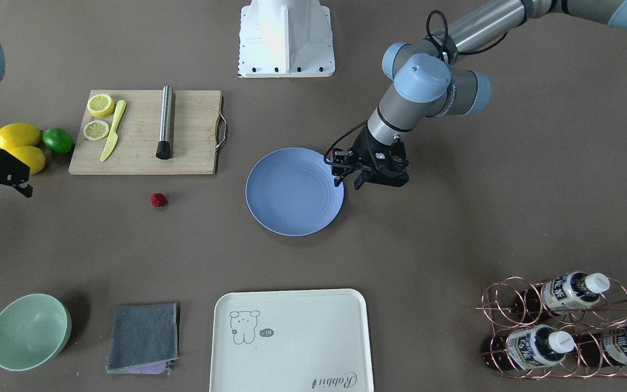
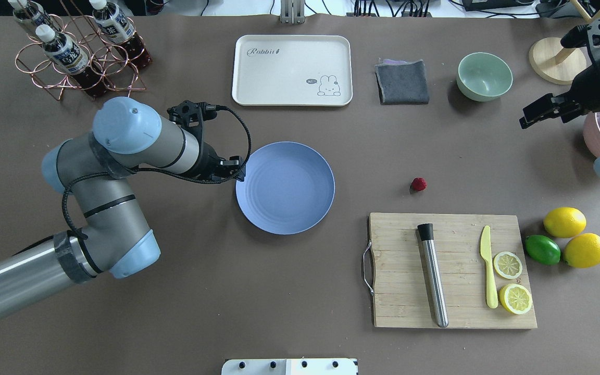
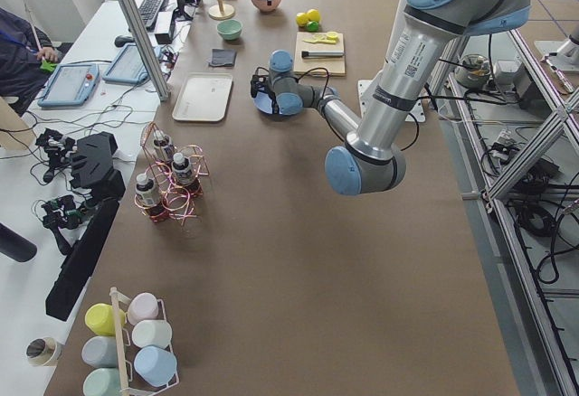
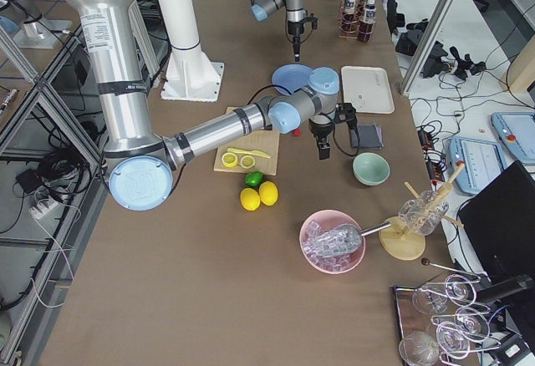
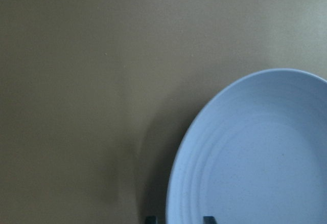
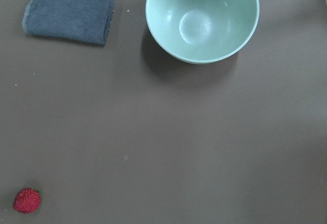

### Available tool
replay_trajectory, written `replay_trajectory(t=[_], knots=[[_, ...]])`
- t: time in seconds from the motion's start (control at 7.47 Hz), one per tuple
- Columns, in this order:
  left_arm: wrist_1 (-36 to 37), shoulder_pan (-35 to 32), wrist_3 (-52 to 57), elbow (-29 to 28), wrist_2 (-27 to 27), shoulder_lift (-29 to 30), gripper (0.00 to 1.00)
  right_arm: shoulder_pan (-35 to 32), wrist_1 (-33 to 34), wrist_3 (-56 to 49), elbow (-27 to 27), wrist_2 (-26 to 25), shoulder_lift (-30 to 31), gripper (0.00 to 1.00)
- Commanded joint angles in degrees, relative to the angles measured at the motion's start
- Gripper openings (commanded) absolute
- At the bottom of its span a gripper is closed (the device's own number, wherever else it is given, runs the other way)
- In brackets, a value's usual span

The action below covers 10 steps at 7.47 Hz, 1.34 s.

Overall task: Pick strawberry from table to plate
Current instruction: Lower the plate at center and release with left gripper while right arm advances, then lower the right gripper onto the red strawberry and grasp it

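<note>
The strawberry [image 2: 419,184] [image 1: 158,200] [image 6: 26,200] lies alone on the bare table [image 2: 289,291], between the plate and the cutting board. The round blue plate [image 2: 285,187] [image 1: 294,191] [image 5: 255,157] has nothing on it. My left gripper [image 2: 237,169] [image 1: 349,178] hovers at the plate's rim, open, with its two fingertips just showing at the bottom of the left wrist view on either side of the rim. My right gripper [image 2: 523,119] hangs open and empty well to the right of the strawberry, near the green bowl.
A wooden cutting board [image 2: 399,260] holds a metal cylinder, a yellow knife and two lemon halves. Two lemons [image 2: 564,222] and a lime [image 2: 542,249] lie beside it. A green bowl [image 2: 484,76], a grey cloth [image 2: 402,82], a cream tray [image 2: 292,70] and a bottle rack [image 2: 81,57] line the far edge.
</note>
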<state>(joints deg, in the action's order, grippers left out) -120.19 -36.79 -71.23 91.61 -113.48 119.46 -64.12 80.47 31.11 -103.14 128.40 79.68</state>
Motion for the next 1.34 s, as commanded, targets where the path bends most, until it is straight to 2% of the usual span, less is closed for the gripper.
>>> replay_trajectory(t=[0.0, 0.27, 0.54, 0.67, 0.8, 0.94, 1.2], knots=[[0.21, -8.51, 6.13, 5.49, -7.05, -7.18, 0.98, 5.46, 0.04, 8.66, 0.22, -3.57, -3.37, 1.00], [0.21, -18.71, 19.03, 8.49, -14.63, -17.02, 0.98, 13.54, 0.04, 19.37, 0.22, -9.37, -6.72, 1.00], [0.39, -30.75, 35.46, 7.37, -21.67, -24.15, 0.98, 21.11, 0.04, 27.13, 0.31, -15.43, -8.83, 0.98], [3.78, -36.19, 45.11, 6.49, -23.70, -25.92, 0.98, 22.88, 0.04, 27.68, 1.26, -17.02, -9.02, 0.97], [10.17, -41.03, 54.00, 6.57, -25.11, -26.03, 0.98, 23.33, -0.14, 27.34, 2.93, -17.13, -9.02, 0.96], [13.98, -44.04, 59.66, 6.57, -25.30, -26.46, 0.98, 23.95, -1.44, 27.51, 4.25, -17.21, -9.11, 0.95], [14.80, -44.95, 60.68, 6.66, -25.30, -26.47, 0.98, 25.01, -6.28, 27.78, 7.76, -17.48, -9.19, 0.93]])
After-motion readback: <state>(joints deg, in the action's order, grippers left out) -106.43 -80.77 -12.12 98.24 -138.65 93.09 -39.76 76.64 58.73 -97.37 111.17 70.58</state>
